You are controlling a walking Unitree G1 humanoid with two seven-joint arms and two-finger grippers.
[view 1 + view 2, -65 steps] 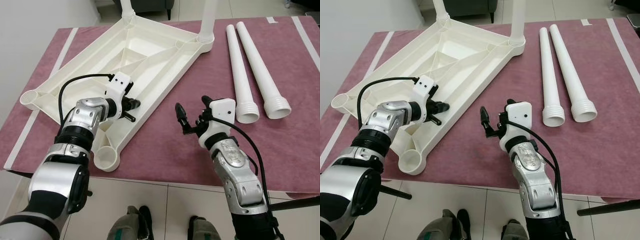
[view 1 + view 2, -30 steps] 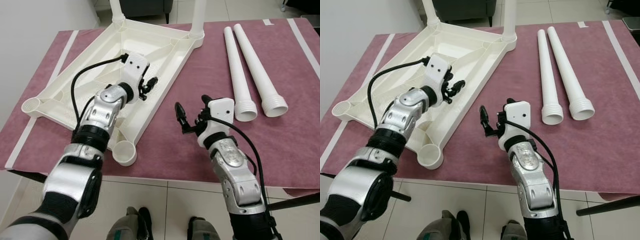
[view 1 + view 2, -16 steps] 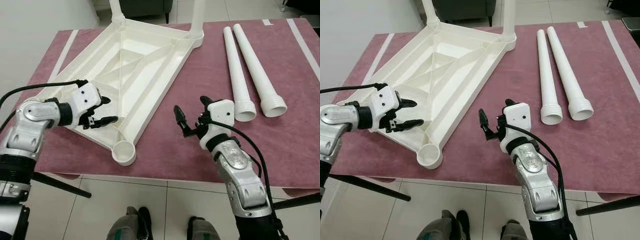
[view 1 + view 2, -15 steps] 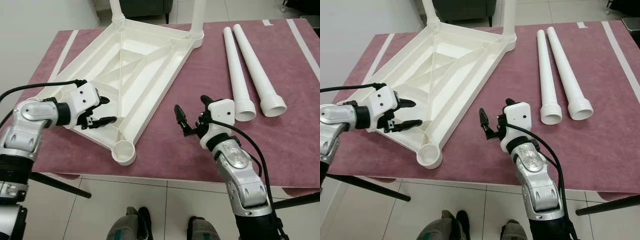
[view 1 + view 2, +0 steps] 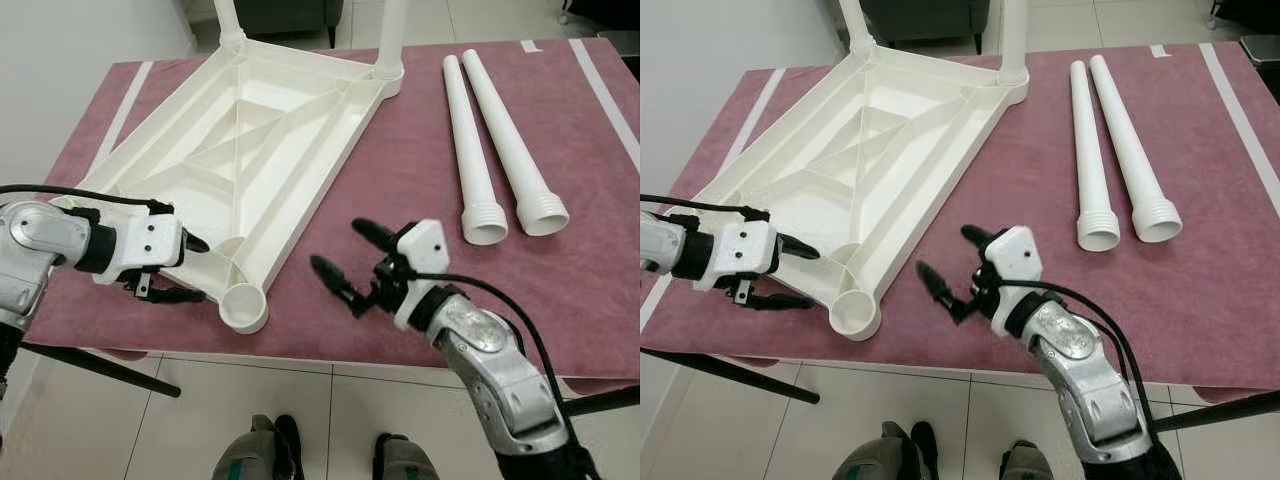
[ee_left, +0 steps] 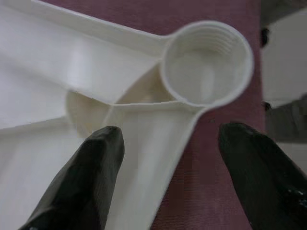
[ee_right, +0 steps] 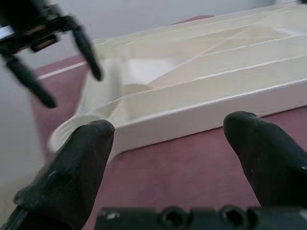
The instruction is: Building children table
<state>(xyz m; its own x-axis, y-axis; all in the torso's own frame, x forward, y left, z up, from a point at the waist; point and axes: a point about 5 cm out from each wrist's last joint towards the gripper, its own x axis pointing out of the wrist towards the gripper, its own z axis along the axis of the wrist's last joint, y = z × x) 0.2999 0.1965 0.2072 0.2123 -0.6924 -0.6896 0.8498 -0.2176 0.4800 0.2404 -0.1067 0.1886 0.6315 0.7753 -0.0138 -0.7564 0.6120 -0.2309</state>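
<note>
Inverted white tabletop (image 5: pixel 250 150) flat on maroon cloth (image 5: pixel 420 180), two legs fitted at far corners. Two loose legs (image 5: pixel 500 140) side by side, right. Left gripper (image 5: pixel 180 270) spread, straddling near edge beside empty socket (image 5: pixel 245 305). Right gripper (image 5: pixel 350 260) spread, empty, above cloth.

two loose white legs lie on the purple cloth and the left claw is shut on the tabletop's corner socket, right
Not quite. The left claw is open, straddling the upturned white plastic tabletop's edge near the round threaded corner socket, as the left wrist view shows. Two loose white plastic legs do lie on the purple cloth.
</note>
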